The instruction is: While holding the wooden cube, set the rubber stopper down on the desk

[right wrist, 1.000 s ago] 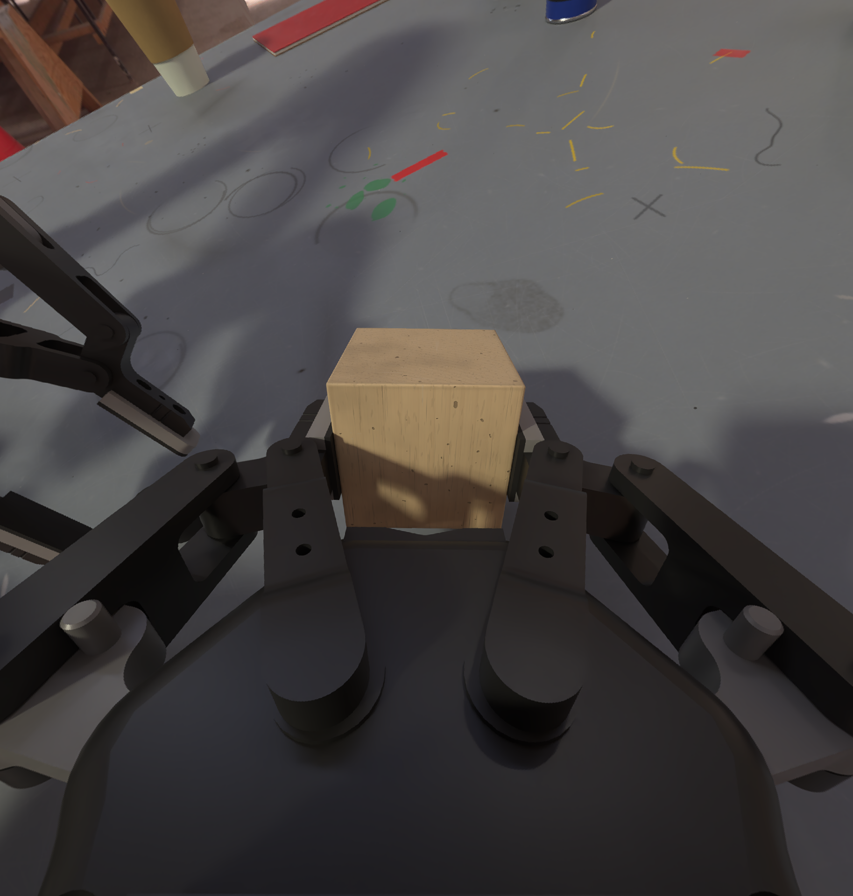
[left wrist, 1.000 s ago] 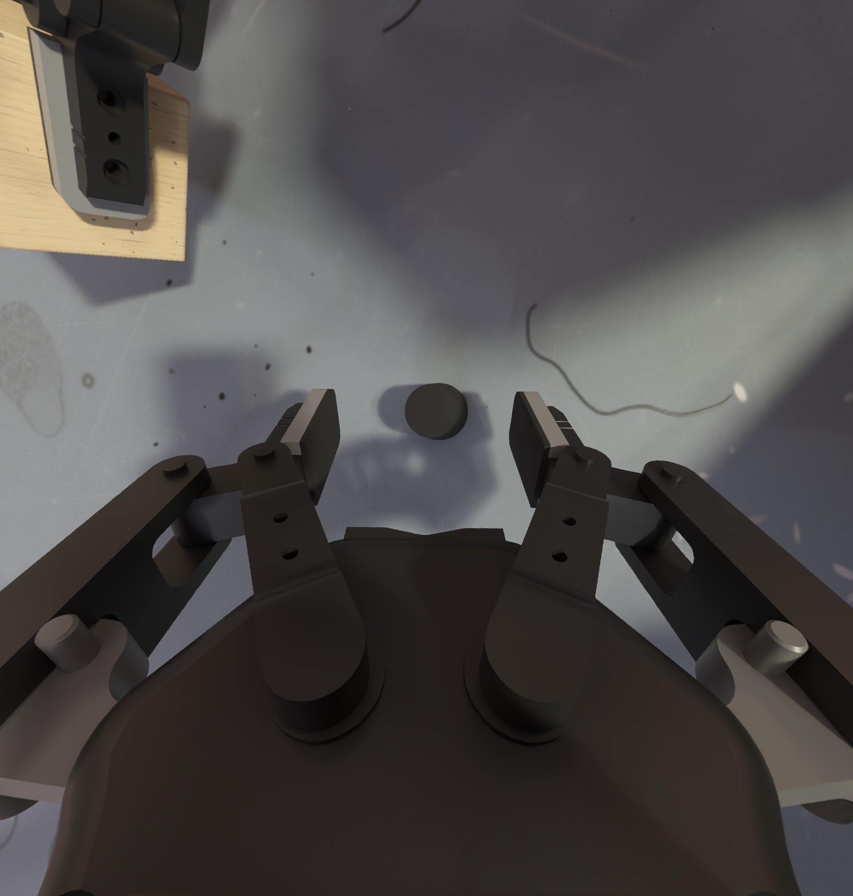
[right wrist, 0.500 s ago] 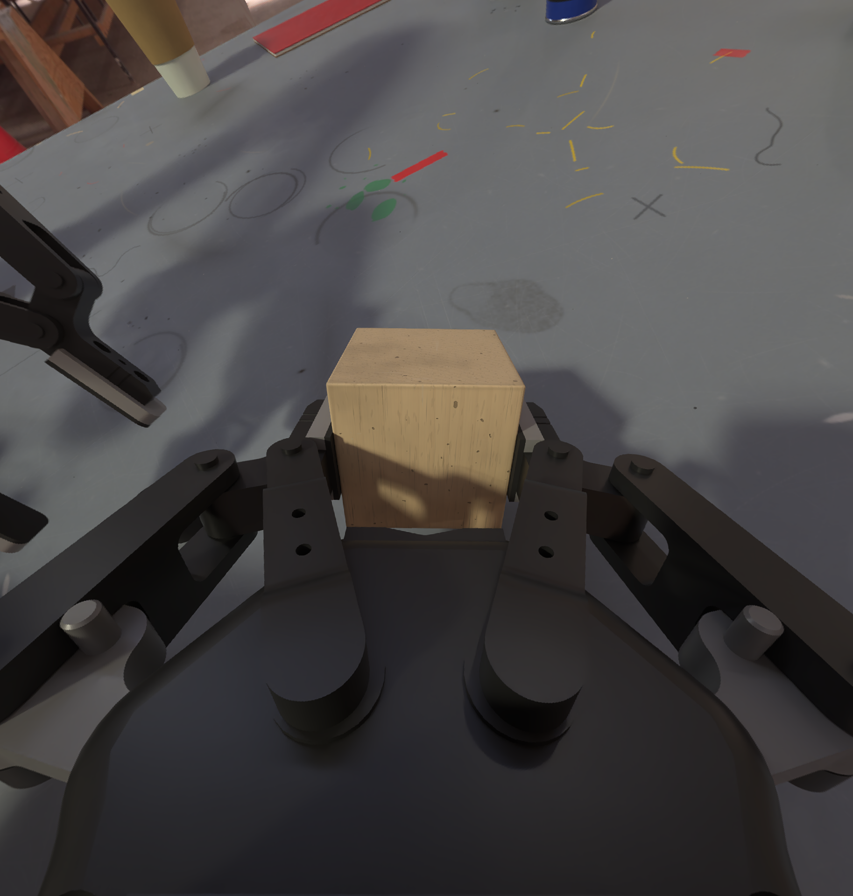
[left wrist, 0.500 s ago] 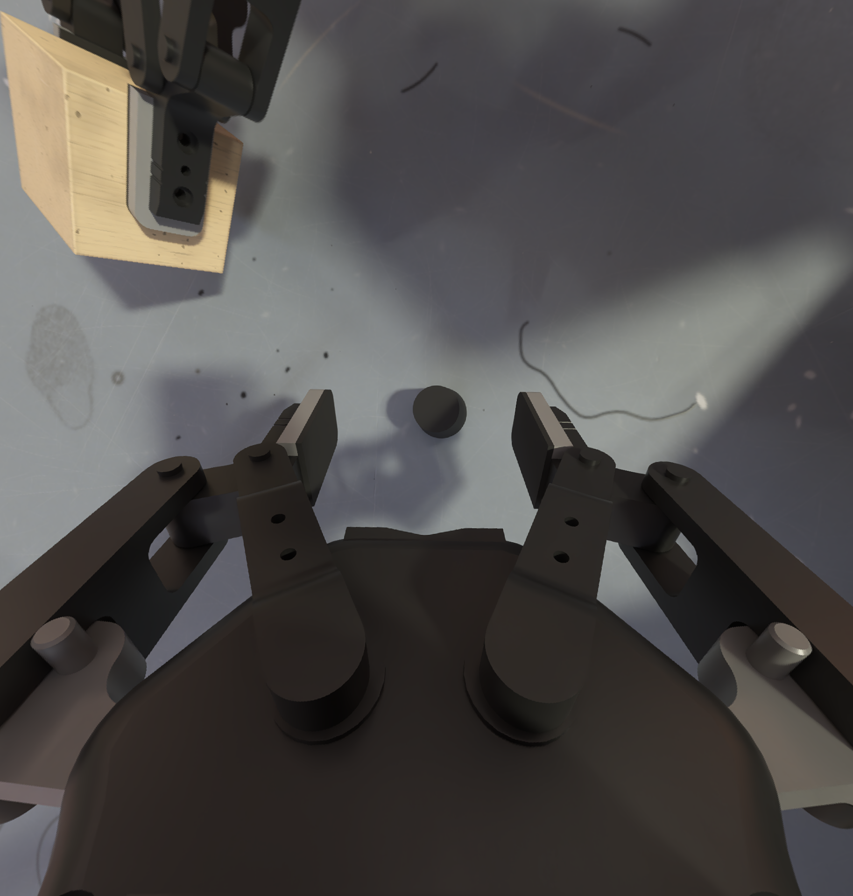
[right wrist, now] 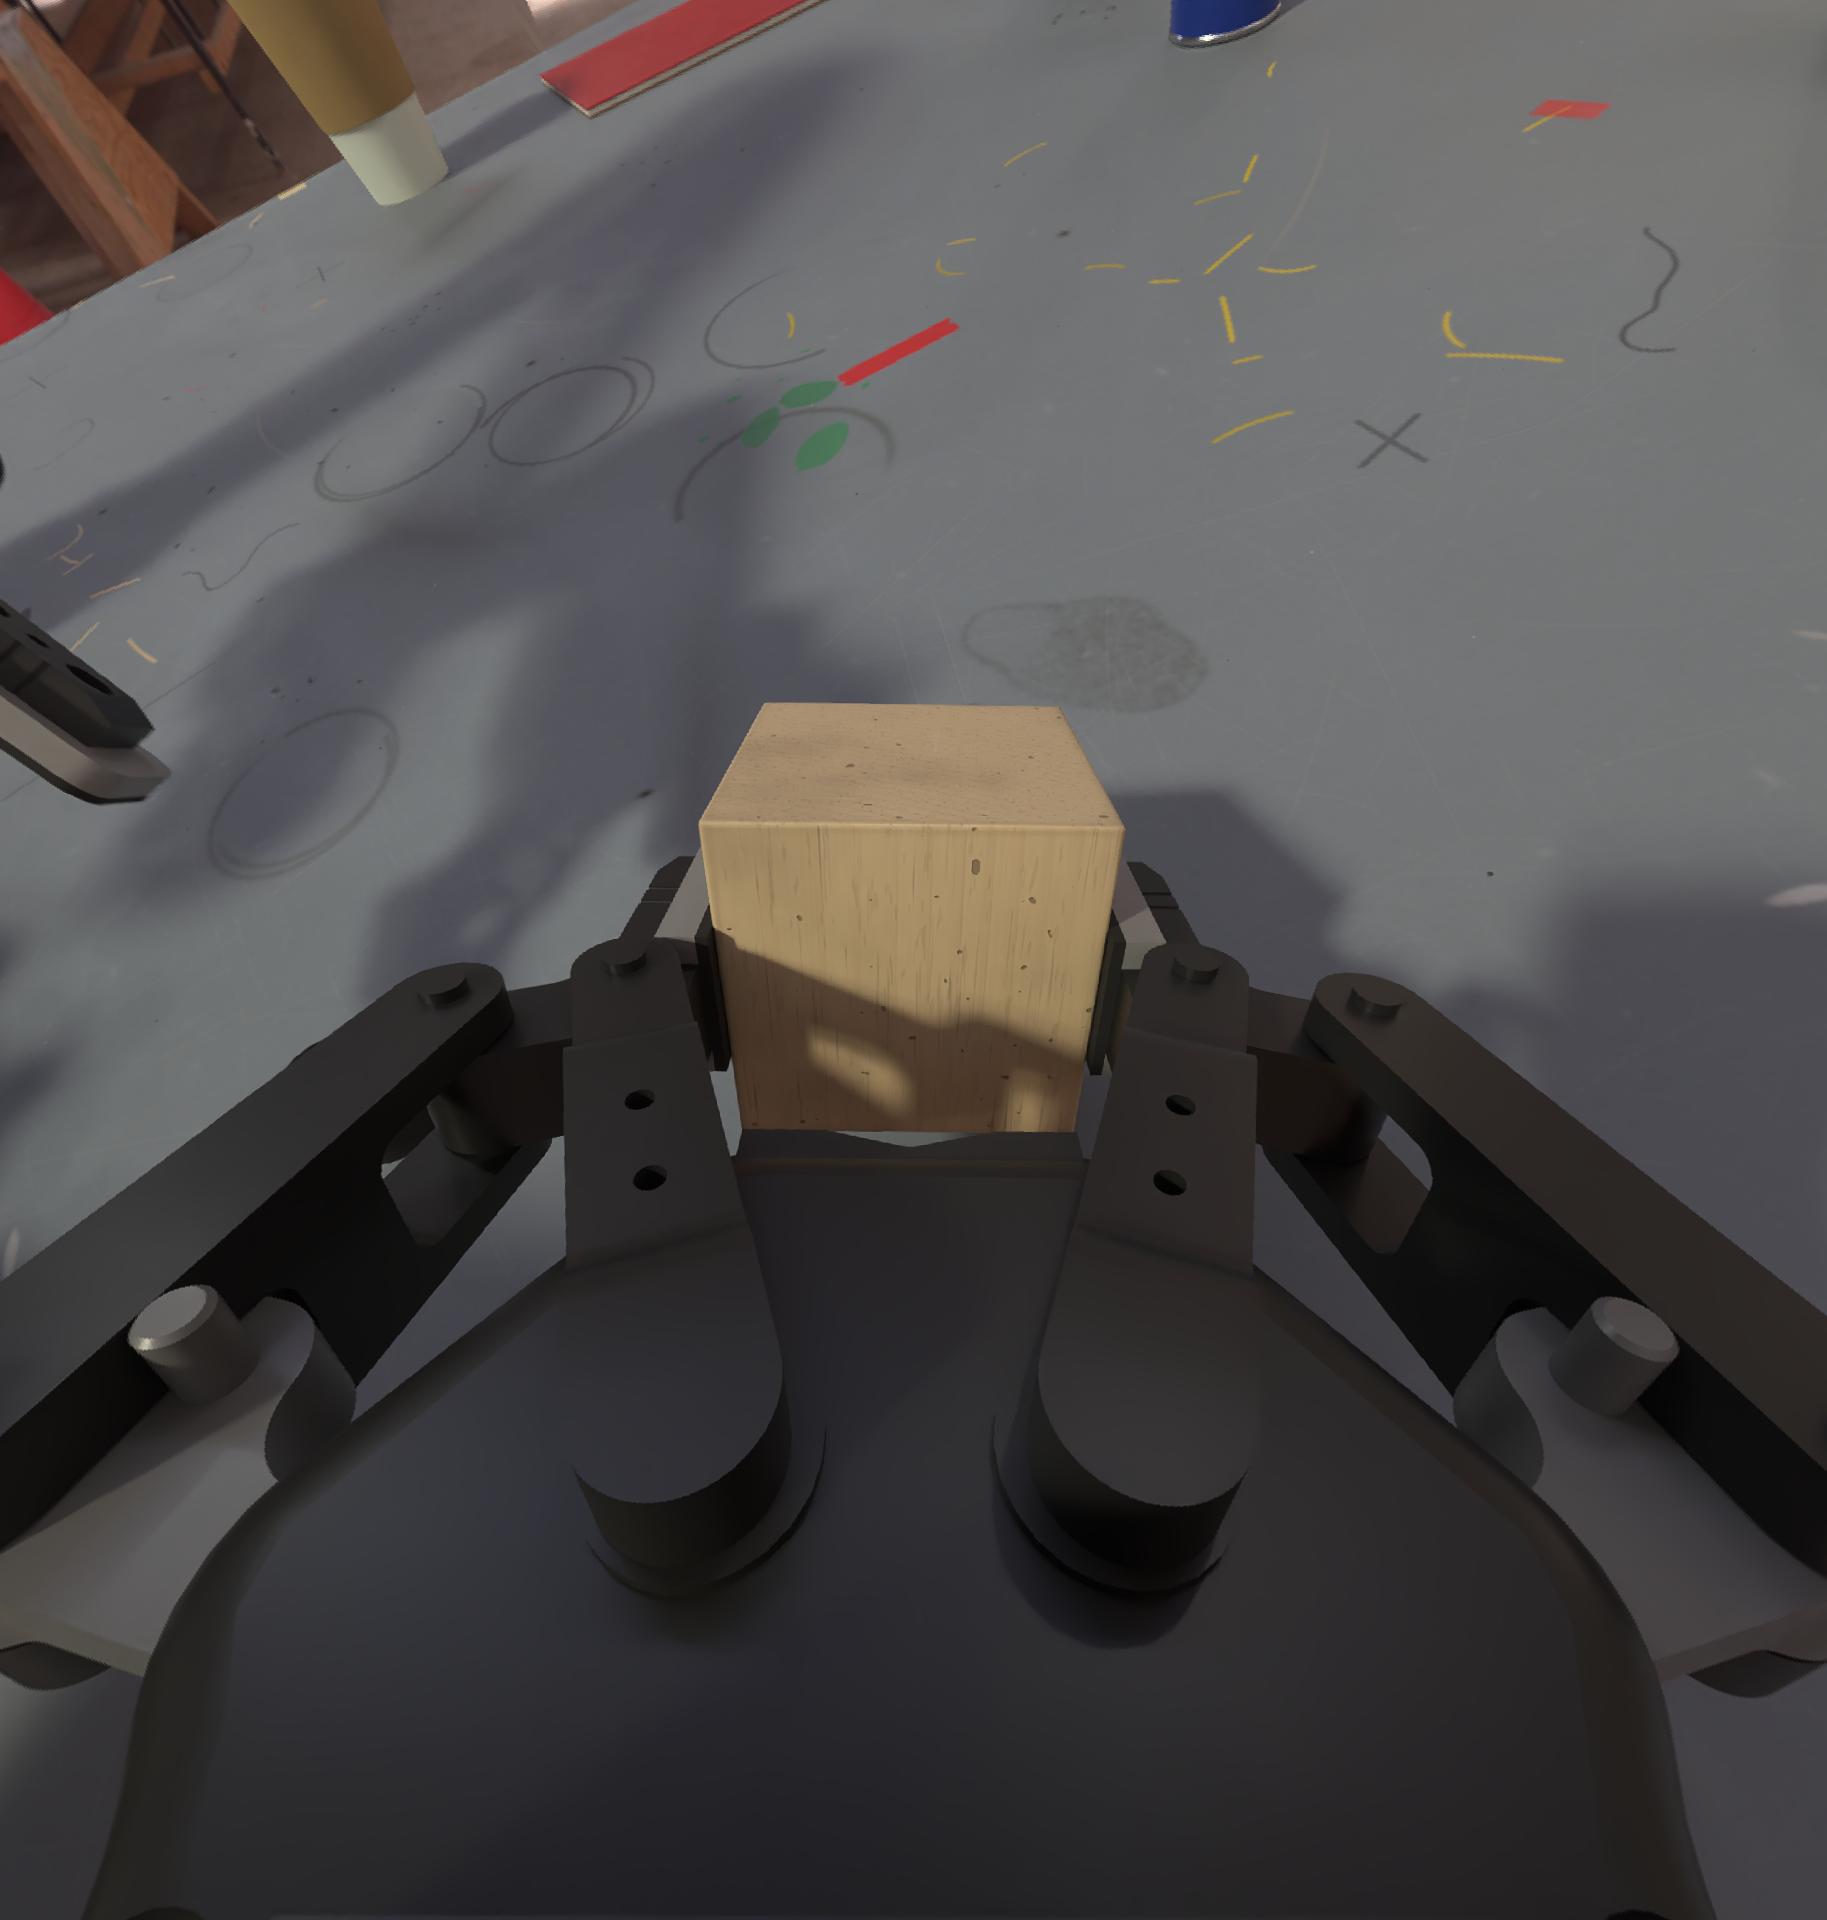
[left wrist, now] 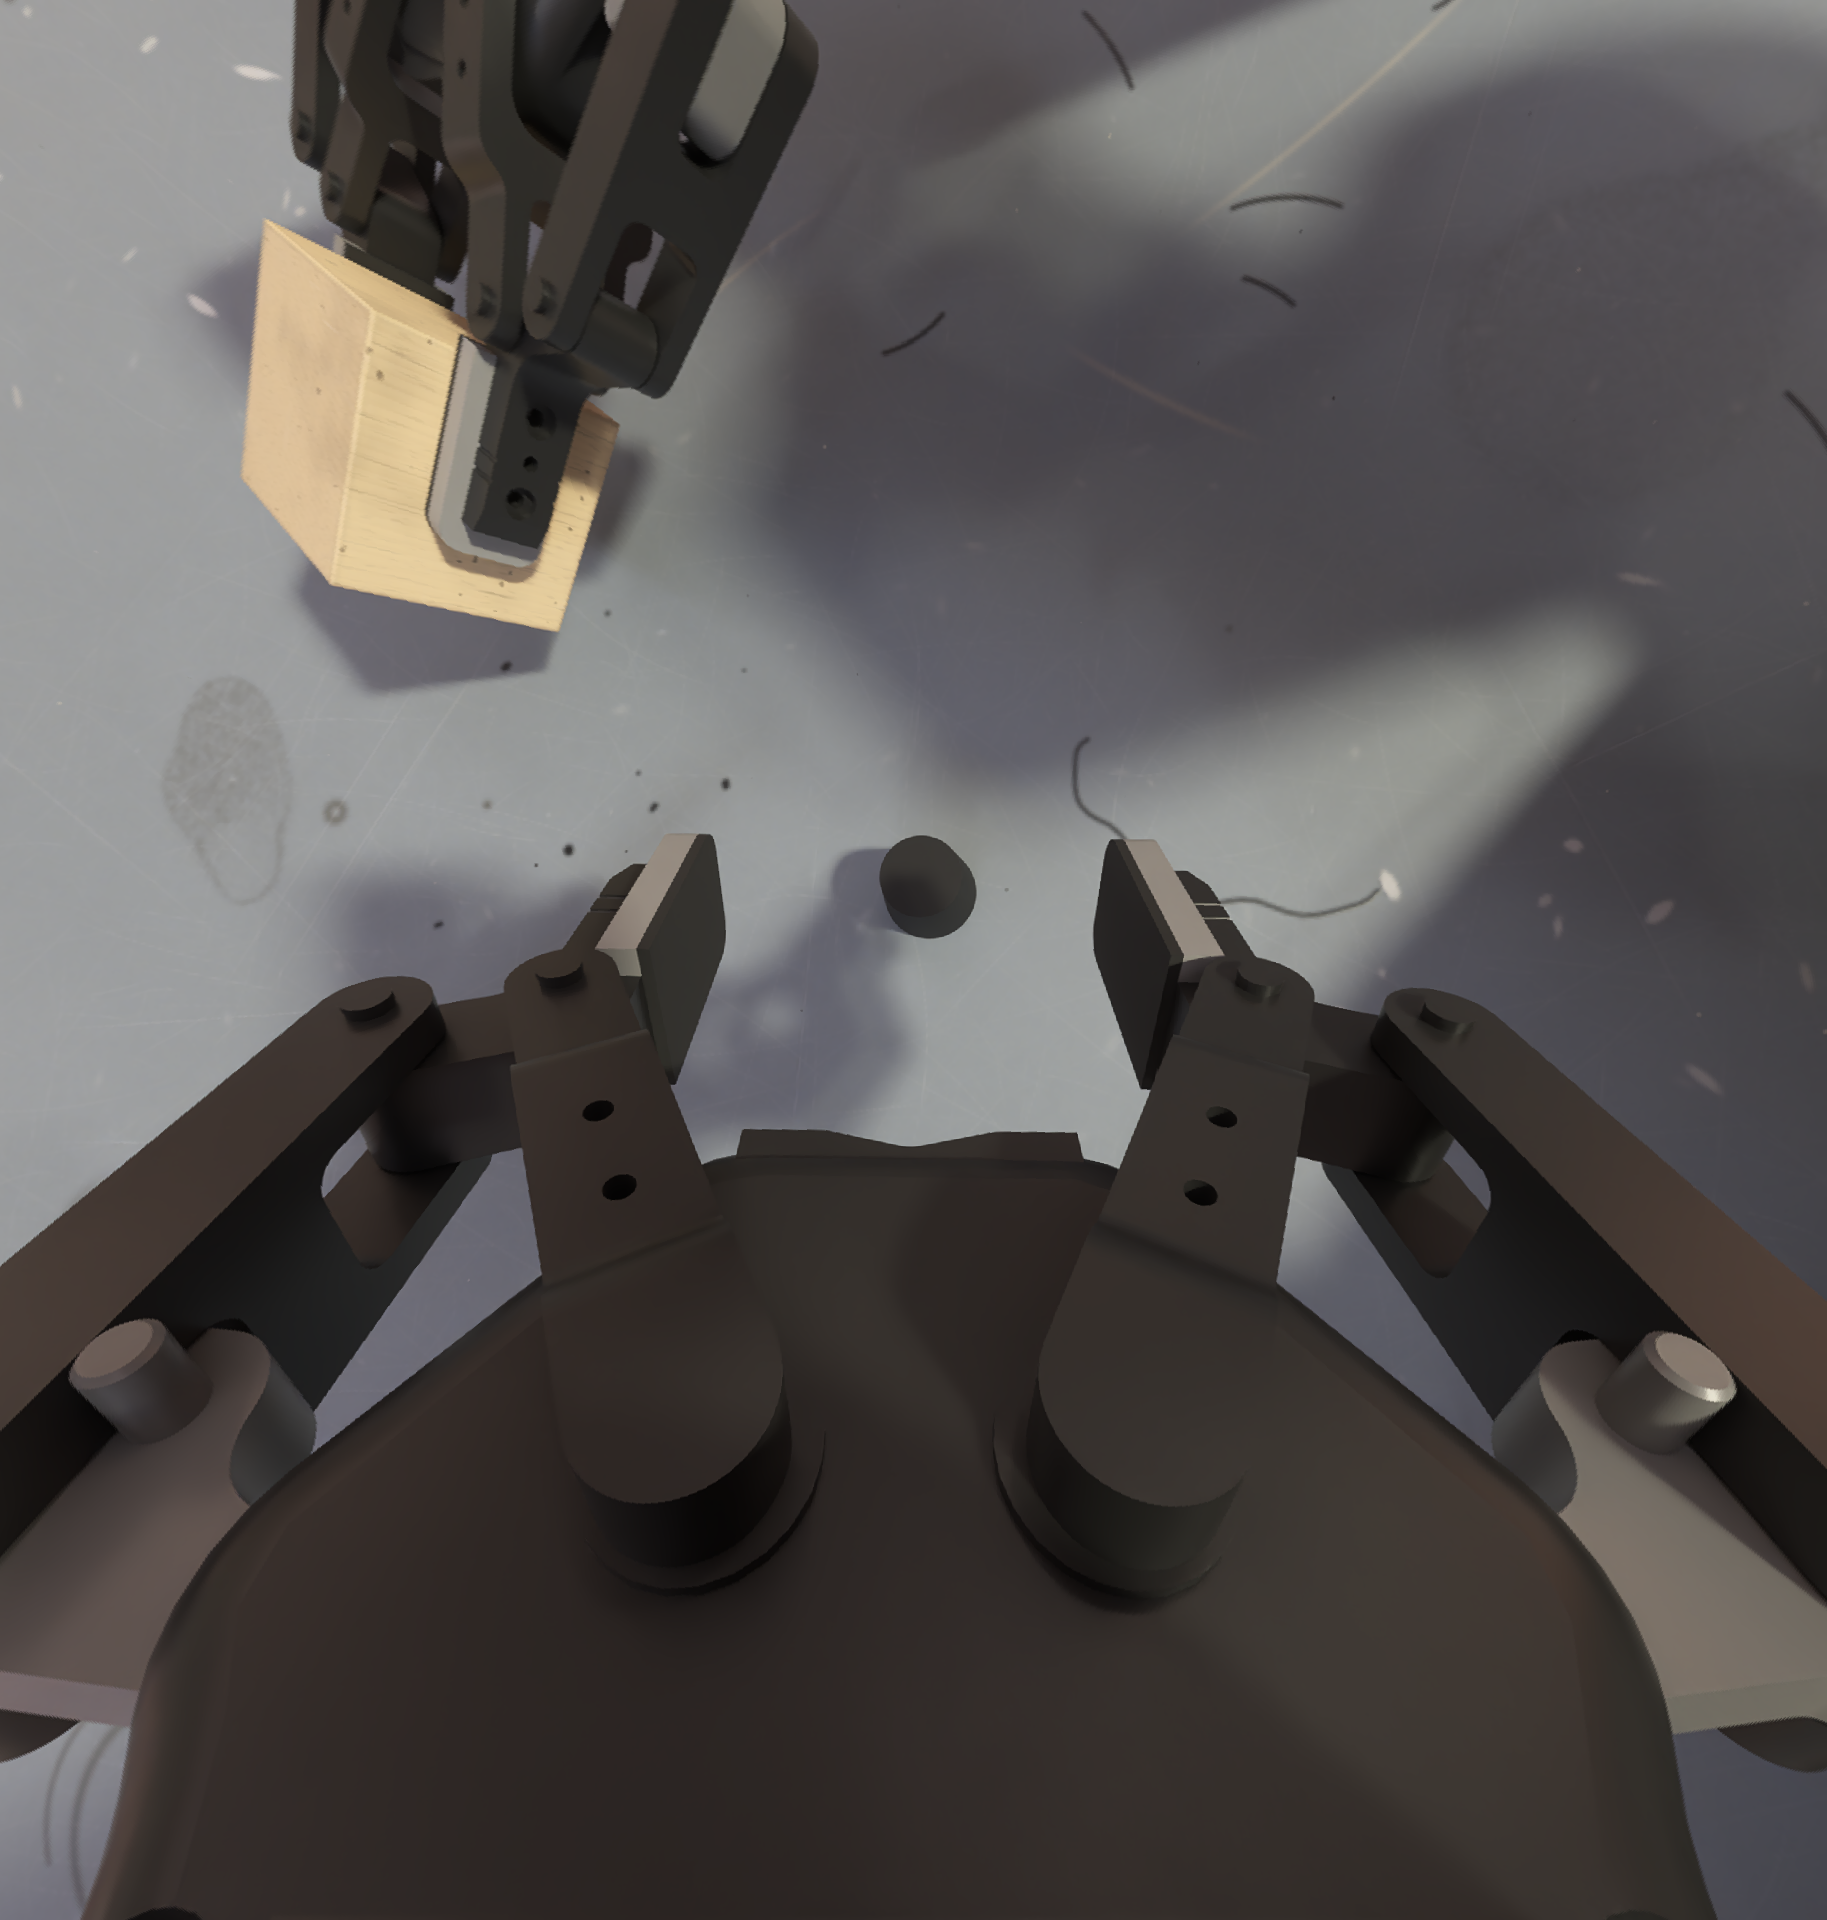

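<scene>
A small dark rubber stopper (left wrist: 927, 886) lies on the grey desk (left wrist: 1304, 935), far below my left gripper (left wrist: 909, 914), which is open and empty with its fingers spread to either side of it in the view. My right gripper (right wrist: 911, 914) is shut on a light wooden cube (right wrist: 909, 935) and holds it above the desk. In the left wrist view the cube (left wrist: 369, 468) and the right gripper (left wrist: 504, 457) show at the upper left. One fingertip of the left gripper (right wrist: 67, 748) shows at the left edge of the right wrist view.
The desk (right wrist: 1408, 727) bears pen marks, yellow scraps and a grey smudge (right wrist: 1085, 655). At its far side are a red flat strip (right wrist: 680, 47), a tan and cream cone-shaped object (right wrist: 369, 114) and a blue can (right wrist: 1221, 19). Wooden furniture (right wrist: 57, 156) stands beyond the far left edge.
My left gripper has risen away from the stopper, which looks smaller and stays on the desk. In the right wrist view the left gripper has slid out to the left. The cube is held still.
</scene>
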Motion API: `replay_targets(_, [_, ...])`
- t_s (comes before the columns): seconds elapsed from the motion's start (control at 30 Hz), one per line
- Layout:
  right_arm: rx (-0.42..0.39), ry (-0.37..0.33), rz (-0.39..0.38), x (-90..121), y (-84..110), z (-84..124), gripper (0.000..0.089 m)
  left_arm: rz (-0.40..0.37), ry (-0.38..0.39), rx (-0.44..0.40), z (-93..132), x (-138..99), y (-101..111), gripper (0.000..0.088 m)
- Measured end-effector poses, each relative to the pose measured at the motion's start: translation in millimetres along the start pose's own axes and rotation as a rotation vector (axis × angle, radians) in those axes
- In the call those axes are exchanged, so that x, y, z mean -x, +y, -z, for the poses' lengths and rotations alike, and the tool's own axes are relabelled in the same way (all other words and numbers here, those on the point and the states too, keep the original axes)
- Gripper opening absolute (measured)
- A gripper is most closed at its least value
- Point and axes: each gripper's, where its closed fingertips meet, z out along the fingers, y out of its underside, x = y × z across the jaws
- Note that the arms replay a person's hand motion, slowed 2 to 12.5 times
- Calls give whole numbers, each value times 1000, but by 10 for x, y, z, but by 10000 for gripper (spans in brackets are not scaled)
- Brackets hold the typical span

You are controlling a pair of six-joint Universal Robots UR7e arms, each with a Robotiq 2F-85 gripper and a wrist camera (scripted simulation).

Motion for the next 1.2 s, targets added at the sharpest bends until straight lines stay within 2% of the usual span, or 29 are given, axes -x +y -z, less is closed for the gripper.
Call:
replay_targets(0.53, [4,2,5,2,5,-5,509,17,-73,-75,473,54,-61,494])
replay_targets(0.9, [5,4,6,2,7,-6,509,-17,-260,-62,1065,353,69,306])
replay_targets(1.2, [11,5,9,3,13,-13,509,19,-405,-6,1623,732,373,253])
